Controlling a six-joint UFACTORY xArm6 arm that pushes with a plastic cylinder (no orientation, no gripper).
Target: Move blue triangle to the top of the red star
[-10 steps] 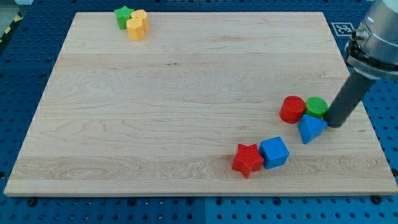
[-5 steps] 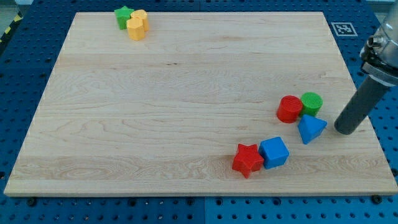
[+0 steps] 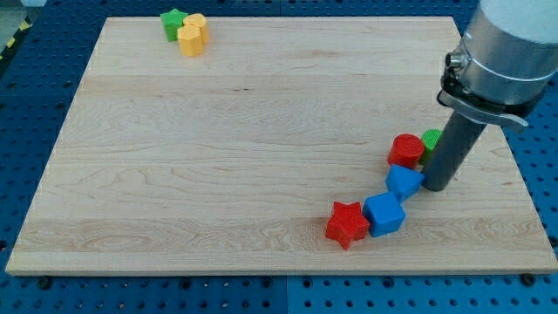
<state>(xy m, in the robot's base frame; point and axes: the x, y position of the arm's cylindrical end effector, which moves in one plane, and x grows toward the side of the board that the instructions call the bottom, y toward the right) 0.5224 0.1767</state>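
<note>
The pale wooden desk [image 3: 218, 148] lies on a blue perforated base [image 3: 35, 113], with a printed marker tag [image 3: 481, 40] off its top right corner. There is no gripper, only my tip [image 3: 435, 186] touching the right side of the blue triangle [image 3: 404, 181], which sits just above the blue cube [image 3: 384, 214] and up-right of the red star [image 3: 347, 224]. A red cylinder [image 3: 406, 151] and green cylinder [image 3: 431, 139] sit above the triangle; a green star [image 3: 173, 23] and two yellow blocks [image 3: 193, 35] cluster at top left.

A pale wooden board [image 3: 218, 131] with visible grain was laid flat on a blue perforated base plate [image 3: 26, 105], which was exposed along the left, right and near edges. A black-and-white marker tag [image 3: 479, 40] was fixed at the far right. Yellow-black hazard striping [image 3: 12, 42] was seen at the far left. Even lighting was provided.
</note>
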